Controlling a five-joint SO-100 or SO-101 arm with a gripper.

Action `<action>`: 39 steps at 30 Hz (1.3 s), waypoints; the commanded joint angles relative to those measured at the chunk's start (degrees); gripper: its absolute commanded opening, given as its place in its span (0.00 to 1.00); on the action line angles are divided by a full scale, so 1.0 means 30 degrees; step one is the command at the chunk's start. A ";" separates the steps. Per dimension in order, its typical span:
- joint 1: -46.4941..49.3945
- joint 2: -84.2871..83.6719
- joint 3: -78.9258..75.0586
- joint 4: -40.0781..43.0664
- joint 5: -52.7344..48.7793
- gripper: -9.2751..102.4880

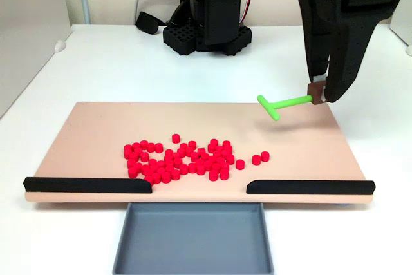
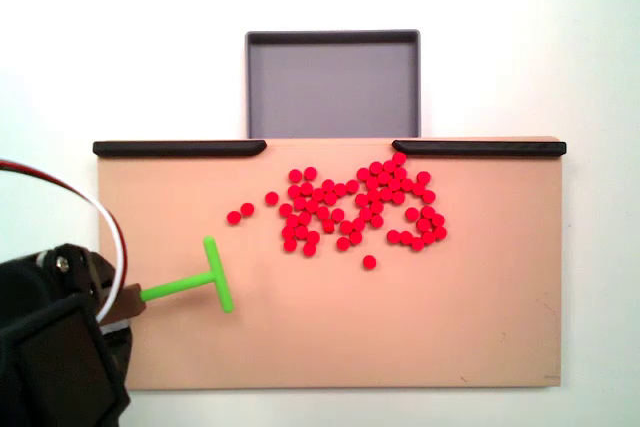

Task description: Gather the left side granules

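Nearest the camera in a fixed view, a grey tray [image 1: 193, 239] sits on the white table [image 1: 96, 69], touching the board's near edge at the gap between two black rails [image 1: 87, 185]. The peach board [image 1: 84, 133] carries the rails and the granules. The granules [image 1: 180, 158] lie in a loose cluster approx. mid-board, nearer the railed edge than the far edge, w/ a few strays toward the right rail [image 1: 261, 157]; in another fixed view the cluster [image 2: 360, 209] sits just below the rails, one pellet apart lower down [image 2: 369, 262]. Further back, the green T-shaped tool [image 1: 283, 104] is near the board's far right corner, crossbar end toward the pellets, well apart from them. The gripper [image 1: 320, 93] is pinching the tool's stem end, jaws pressed on it; same grip seen at the other view's lower left [image 2: 128, 301]. Farthest: arm base [image 1: 206, 33], white cable, pale wall.
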 commanded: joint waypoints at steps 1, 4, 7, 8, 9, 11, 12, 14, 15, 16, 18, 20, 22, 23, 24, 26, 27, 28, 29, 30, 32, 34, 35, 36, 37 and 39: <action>-0.0176 -0.0176 -0.1230 -0.0146 0.0615 0.08; -0.0146 -0.0645 -0.1699 -0.0205 0.1143 0.08; -0.0146 -0.1025 -0.2109 -0.0234 0.1465 0.08; -0.0176 -0.1143 -0.2285 -0.0234 0.1611 0.08; -0.0205 -0.1289 -0.2432 -0.0234 0.1816 0.08; -0.0205 -0.1436 -0.2637 -0.0234 0.2344 0.08; -0.0205 -0.1523 -0.2695 -0.0234 0.2578 0.08; -0.0146 -0.1641 -0.2842 -0.0234 0.2812 0.08; -0.0146 -0.1699 -0.2900 -0.0234 0.2871 0.08; -0.0146 -0.1758 -0.2959 -0.0234 0.2871 0.08; -0.0176 -0.1875 -0.2959 -0.0234 0.2871 0.08; -0.0176 -0.2051 -0.3018 -0.0264 0.2988 0.08; -0.0176 -0.2256 -0.3135 -0.0264 0.3105 0.08; -0.0146 -0.2402 -0.3252 -0.0264 0.3223 0.08; -0.0117 -0.2520 -0.3398 -0.0264 0.3340 0.08; -0.0088 -0.2754 -0.3779 -0.0264 0.3428 0.08; -0.0088 -0.2900 -0.3984 -0.0264 0.3516 0.08; -0.0088 -0.3047 -0.4219 -0.0264 0.3604 0.08; -0.0088 -0.3223 -0.4453 -0.0264 0.3691 0.08; -0.0088 -0.3457 -0.4746 -0.0264 0.3779 0.08; -0.0117 -0.3809 -0.5215 -0.0234 0.3838 0.08; -0.0117 -0.4072 -0.5537 -0.0234 0.3867 0.08; -0.0117 -0.4131 -0.5566 -0.0234 0.3867 0.08; -0.0117 -0.4189 -0.5596 -0.0234 0.3896 0.08; -0.0117 -0.4219 -0.5596 -0.0234 0.3896 0.08; -0.0088 -0.4277 -0.5596 -0.0234 0.3926 0.08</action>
